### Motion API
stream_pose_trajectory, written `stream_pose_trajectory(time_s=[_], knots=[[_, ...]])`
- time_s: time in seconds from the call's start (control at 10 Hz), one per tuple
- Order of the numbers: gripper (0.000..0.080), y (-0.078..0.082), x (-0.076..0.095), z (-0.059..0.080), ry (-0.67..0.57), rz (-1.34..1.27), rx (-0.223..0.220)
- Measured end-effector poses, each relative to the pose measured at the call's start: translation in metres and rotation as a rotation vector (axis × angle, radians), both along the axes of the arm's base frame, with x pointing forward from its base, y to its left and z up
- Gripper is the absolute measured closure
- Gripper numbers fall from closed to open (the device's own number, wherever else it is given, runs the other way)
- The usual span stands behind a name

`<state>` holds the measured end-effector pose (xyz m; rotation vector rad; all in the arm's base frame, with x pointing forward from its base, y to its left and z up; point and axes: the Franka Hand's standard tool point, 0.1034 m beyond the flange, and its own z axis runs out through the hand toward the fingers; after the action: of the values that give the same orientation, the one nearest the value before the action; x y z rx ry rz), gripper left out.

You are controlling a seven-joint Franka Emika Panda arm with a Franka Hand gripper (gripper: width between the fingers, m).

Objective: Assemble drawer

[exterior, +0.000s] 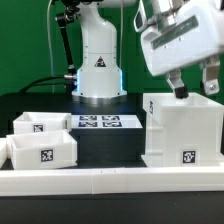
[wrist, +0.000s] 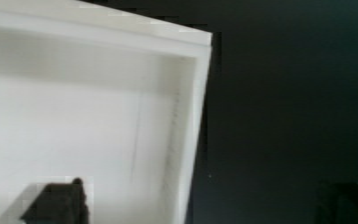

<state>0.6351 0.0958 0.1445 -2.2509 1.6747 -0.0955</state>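
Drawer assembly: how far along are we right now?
Nothing looks joined yet. The front tray and the rear tray both sit outside the housing, on the exterior view's left. In hand: the end effector is open at the housing's top, and the wrist view shows a housing wall between its fingers, not clamped. Left to do: both trays have to go into the housing.

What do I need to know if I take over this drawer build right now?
Gripper: open, holding nothing, just above the top edge of the housing.
Housing: upright on the table at the exterior view's right.
Near tray and far tray: on the table at the exterior view's left, apart from the housing.
Done: no tray is in the housing.
Left: probably grip the housing, then fit both trays.
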Motion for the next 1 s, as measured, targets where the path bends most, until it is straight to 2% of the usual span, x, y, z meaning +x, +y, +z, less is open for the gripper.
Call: stream_pose_trajectory(time_s=[0.2, 0.3, 0.5, 0.7, 0.8, 1.0], knots=[[0.0151, 0.004, -0.005, 0.008, -0.029, 0.115, -0.031], [0.0151, 0.013, -0.011, 0.005, -0.011, 0.154, -0.033], [0.0151, 0.011, -0.010, 0.005, -0.024, 0.201, -0.045], [0.0151, 0.010, -0.017, 0.004, 0.010, 0.527, -0.125], [0.0151, 0.004, -0.017, 0.005, -0.014, 0.698, -0.167], [0.0151, -0.003, -0.020, -0.001, -0.045, 0.804, -0.195]])
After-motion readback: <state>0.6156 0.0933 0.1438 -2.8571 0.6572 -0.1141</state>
